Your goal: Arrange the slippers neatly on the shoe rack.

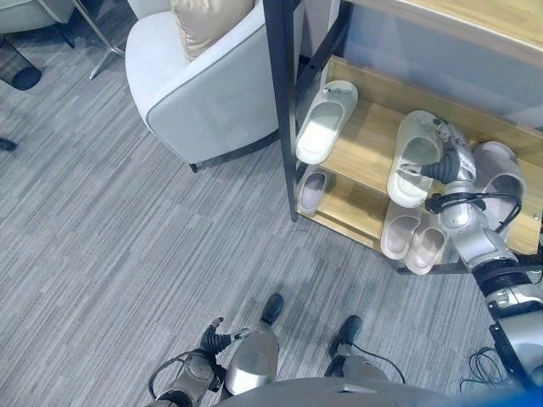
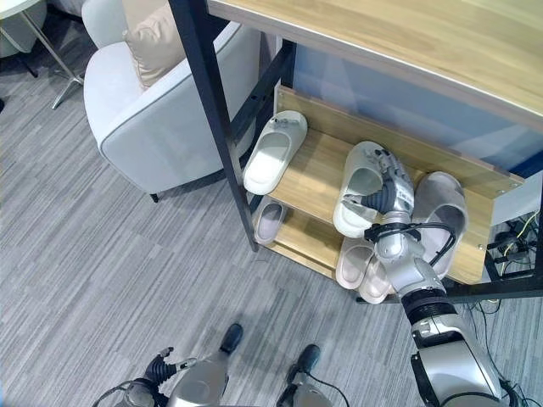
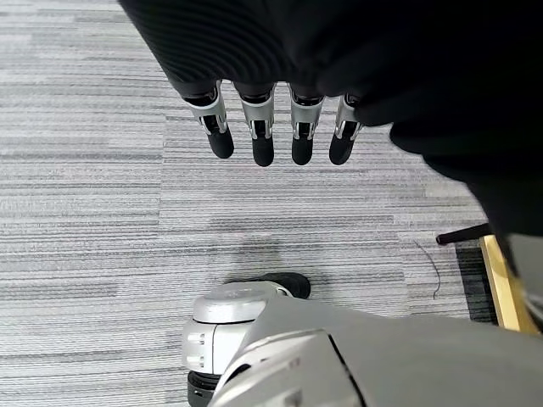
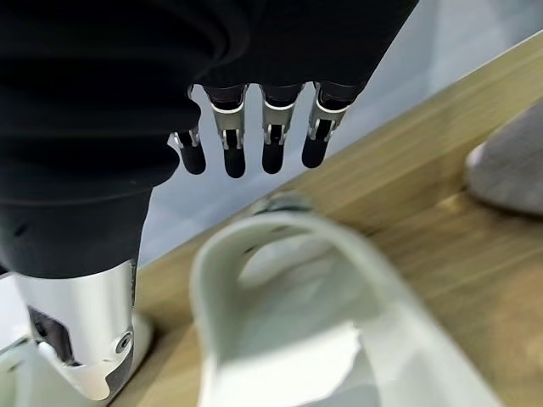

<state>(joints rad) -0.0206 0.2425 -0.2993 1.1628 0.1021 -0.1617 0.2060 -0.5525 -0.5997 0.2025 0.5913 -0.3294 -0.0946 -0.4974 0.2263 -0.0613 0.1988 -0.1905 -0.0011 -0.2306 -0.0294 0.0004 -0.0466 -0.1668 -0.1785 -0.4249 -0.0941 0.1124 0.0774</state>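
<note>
**Right hand over a slipper on the rack's upper shelf**

The left hand [image 1: 214, 339] hangs low by the carpet [image 1: 102, 220], fingers straight and relaxed, holding nothing. Beyond it stands a pale armchair [image 1: 204, 93].

On the rack [image 2: 318, 165], going left to right along the upper shelf: a white slipper [image 2: 273, 151] hangs partly over the front edge by the black post; a second white slipper [image 2: 361, 191] sits mid-shelf under the right hand [image 2: 392, 191]; a grey slipper [image 2: 441, 208] lies just beside that hand. On the lower shelf, a small grey slipper [image 2: 270, 220] at the left and a pale pair [image 2: 361, 267] further right.

The right hand's fingers reach out straight over the middle slipper's upper; the wrist view shows them extended and not curled round it, so it grips nothing.

Risks, as I judge them: a push from flat fingers could twist the slipper or slide it off the front edge, since its heel already overhangs. The forearm could also nudge the grey neighbour.

The slippers are soft, moulded, closed-toed slides with an open heel, light and likely to skid on the wood.
</note>
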